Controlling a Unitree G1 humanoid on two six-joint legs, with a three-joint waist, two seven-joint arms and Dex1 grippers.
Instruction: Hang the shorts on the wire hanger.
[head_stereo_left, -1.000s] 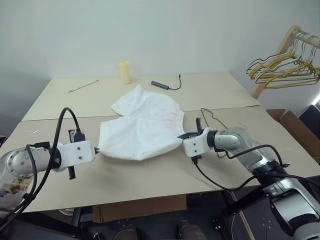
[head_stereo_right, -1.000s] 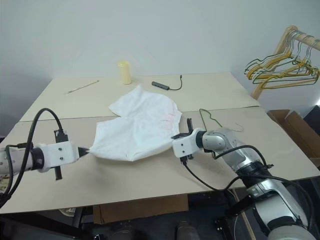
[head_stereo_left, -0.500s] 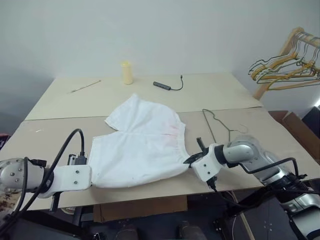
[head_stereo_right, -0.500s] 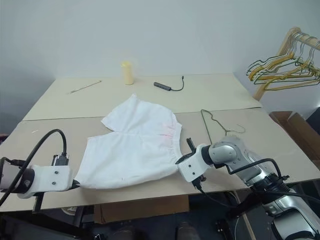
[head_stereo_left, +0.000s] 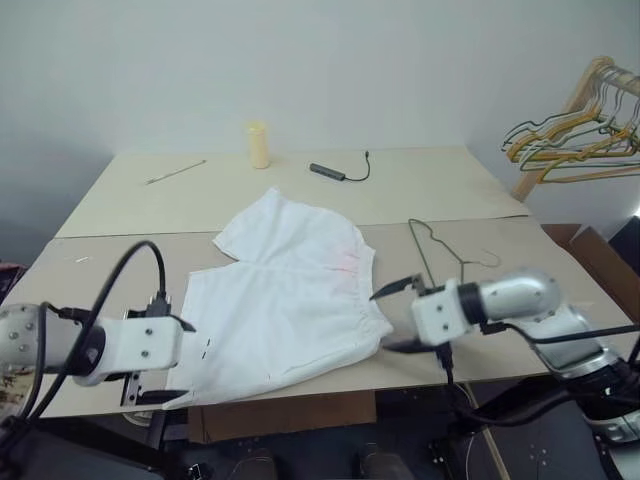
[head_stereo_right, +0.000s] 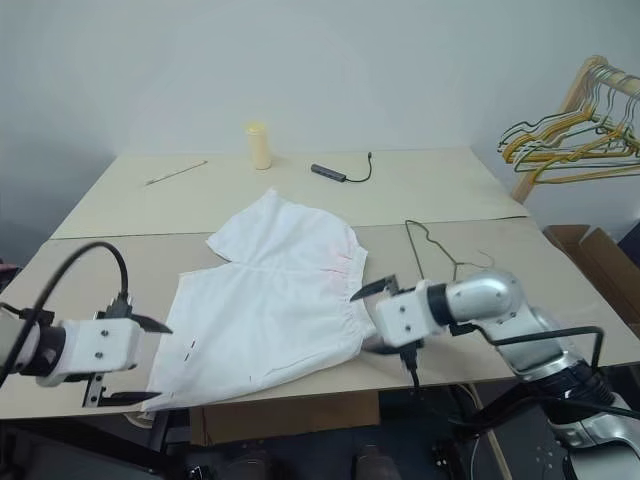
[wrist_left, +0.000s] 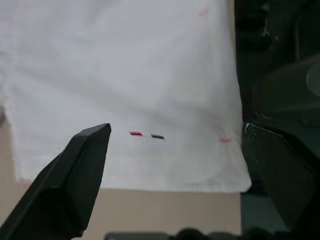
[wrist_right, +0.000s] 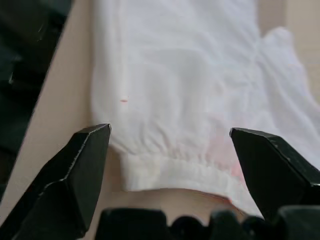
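A: Since you had the frames up, what was nearest the robot?

B: Both grippers, at the front edge of the surface (head_stereo_left: 560, 290). Left gripper (head_stereo_right: 140, 361) was at the near left corner of the shorts (head_stereo_left: 285, 300), fingers wide apart, nothing between them. Cloth lay flat under and beyond it in the left wrist view.

A: And the right one?

B: Right gripper (head_stereo_left: 400, 315) was just beside the waistband end of the shorts, on the right side, pointing left toward it. Fingers spread wide too, not clamped on anything. Right wrist view showed the gathered waistband with a pink tint between the two finger tips, but apart from them.

A: Where did the shorts sit?

B: Spread flat on the near part of the surface, between the two grippers, near hem reaching the front edge. One leg pointed away toward the back. Tiny dark marks near the left hem.

A: Hanger?

B: Wire hanger (head_stereo_left: 432, 250) lay flat on the surface just to the right of the shorts, beyond the right gripper. Couldn't tell if it touched the cloth.

A: Farther back?

B: Small black cabled device (head_stereo_left: 330, 172), thin stick (head_stereo_left: 175, 172), pale yellow cylinder (head_stereo_left: 259, 145). Coloured hangers (head_stereo_left: 575, 150) hung on a rack at far right.
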